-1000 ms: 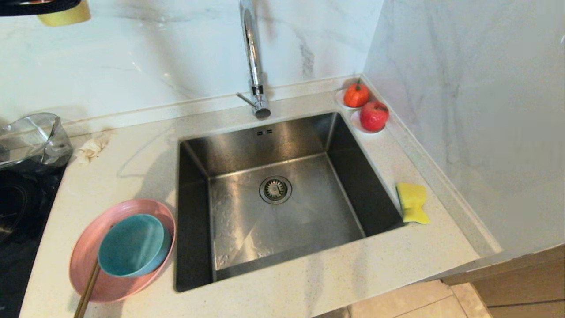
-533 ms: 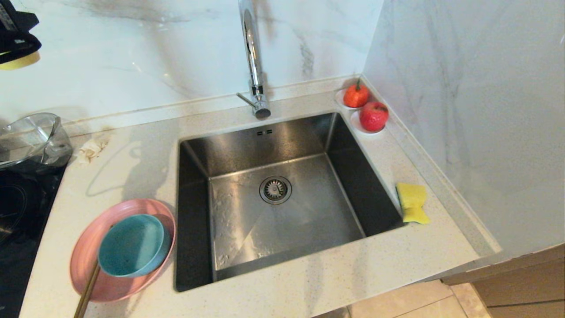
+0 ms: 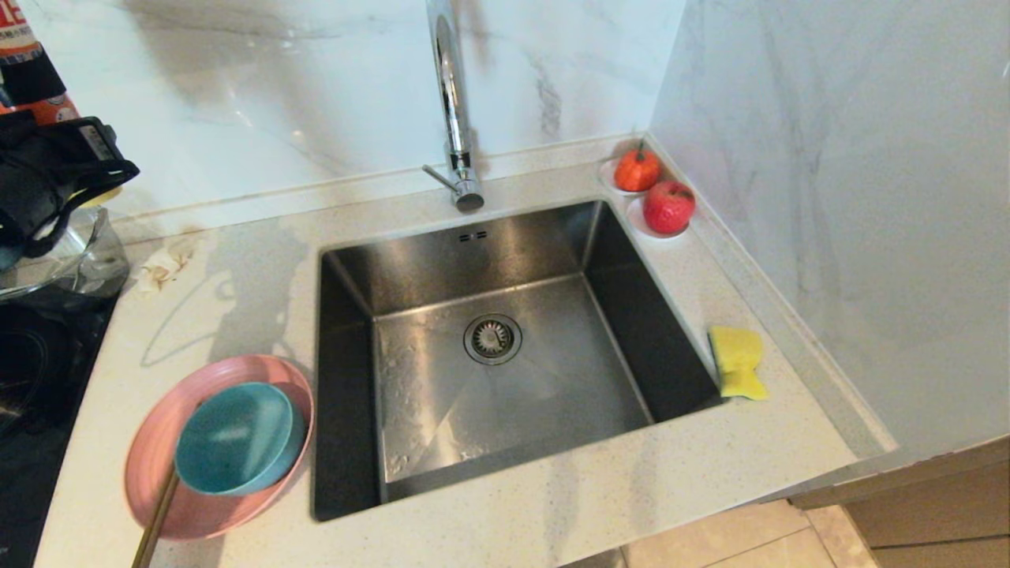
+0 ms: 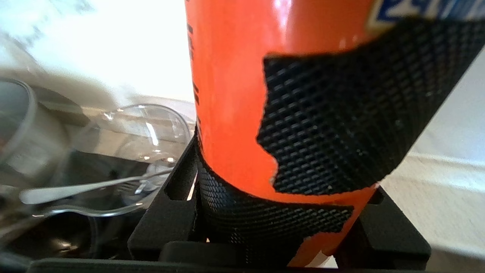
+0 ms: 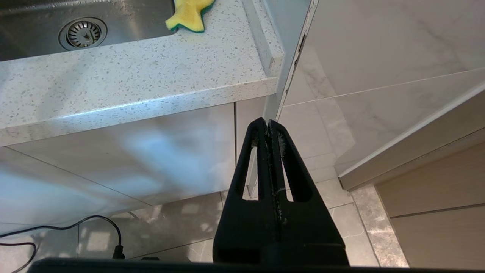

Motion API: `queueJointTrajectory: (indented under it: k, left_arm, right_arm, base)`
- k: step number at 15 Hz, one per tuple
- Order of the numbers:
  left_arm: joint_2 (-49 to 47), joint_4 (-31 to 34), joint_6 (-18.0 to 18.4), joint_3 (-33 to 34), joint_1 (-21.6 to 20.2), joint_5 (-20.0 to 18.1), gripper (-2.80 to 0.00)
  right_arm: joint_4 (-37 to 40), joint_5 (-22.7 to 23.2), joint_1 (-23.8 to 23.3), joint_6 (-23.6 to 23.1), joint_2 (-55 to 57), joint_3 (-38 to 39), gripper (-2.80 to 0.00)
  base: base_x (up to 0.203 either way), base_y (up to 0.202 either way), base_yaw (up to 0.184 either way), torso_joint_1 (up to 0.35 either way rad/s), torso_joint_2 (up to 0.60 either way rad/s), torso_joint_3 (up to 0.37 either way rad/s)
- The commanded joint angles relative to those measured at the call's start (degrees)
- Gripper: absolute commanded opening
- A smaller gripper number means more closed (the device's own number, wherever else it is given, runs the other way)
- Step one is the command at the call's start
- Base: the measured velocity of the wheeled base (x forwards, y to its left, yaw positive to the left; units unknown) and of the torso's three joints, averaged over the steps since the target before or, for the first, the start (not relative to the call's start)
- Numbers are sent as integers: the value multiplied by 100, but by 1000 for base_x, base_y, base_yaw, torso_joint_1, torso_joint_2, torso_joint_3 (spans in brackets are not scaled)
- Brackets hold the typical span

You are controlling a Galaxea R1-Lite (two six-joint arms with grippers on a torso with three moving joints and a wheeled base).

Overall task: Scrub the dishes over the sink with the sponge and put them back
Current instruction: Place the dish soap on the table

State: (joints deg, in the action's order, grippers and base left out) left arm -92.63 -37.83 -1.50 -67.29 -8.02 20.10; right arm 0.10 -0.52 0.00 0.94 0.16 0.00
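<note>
The pink plate [image 3: 154, 450] lies on the counter left of the sink [image 3: 552, 379], with the teal bowl [image 3: 237, 438] sitting in it. On the counter right of the sink rests the yellow sponge [image 3: 738, 361], also seen in the right wrist view [image 5: 189, 15]. My left gripper [image 3: 55, 173] hangs at the far left above the glass bowl, shut on an orange bottle [image 3: 28, 63] with a black patterned label [image 4: 227, 94]. My right gripper [image 5: 268, 123] is shut and empty, above counter height, out past the counter's right front edge.
A clear glass bowl [image 3: 71, 260] with a metal utensil [image 4: 94, 187] in it stands on the black hob [image 3: 31, 379]. A wooden stick [image 3: 158, 513] leans on the plate. The chrome tap [image 3: 451, 102] rises behind the sink. Two red fruits [image 3: 668, 207] sit in the back right corner.
My left gripper has come down from the top left edge with the orange bottle, now just above the glass bowl. Dishes, sponge and right arm have not moved.
</note>
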Motion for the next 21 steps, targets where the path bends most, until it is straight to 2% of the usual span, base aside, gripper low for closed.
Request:
queueJointTrajectory:
  k: [1, 6, 9, 15, 21]
  left_arm:
    - [-747, -434, -120, 64, -15, 207, -280]
    - [-1675, -1273, -420, 60, -15, 522, -280]
    - [-2151, -1909, -432, 7, -7, 684, -280]
    - [-2910, -2227, -413, -341, 20, 1090, -280]
    - [-3641, -2969, -10, -770, 48, 1209, -280]
  right_arm:
    - [-1, 0, 0, 3, 2, 0, -280]
    - [-1, 0, 0, 3, 2, 0, -280]
    - [-1, 0, 0, 3, 2, 0, -280]
    - [-1, 0, 0, 3, 2, 0, -280]
    - [-10, 0, 0, 3, 2, 0, -280]
  base:
    - [0, 0, 0, 0, 0, 0]
    - [0, 0, 0, 0, 0, 0]
    - [0, 0, 0, 0, 0, 0]
    - [0, 0, 0, 0, 0, 0]
    - [0, 0, 0, 0, 0, 0]
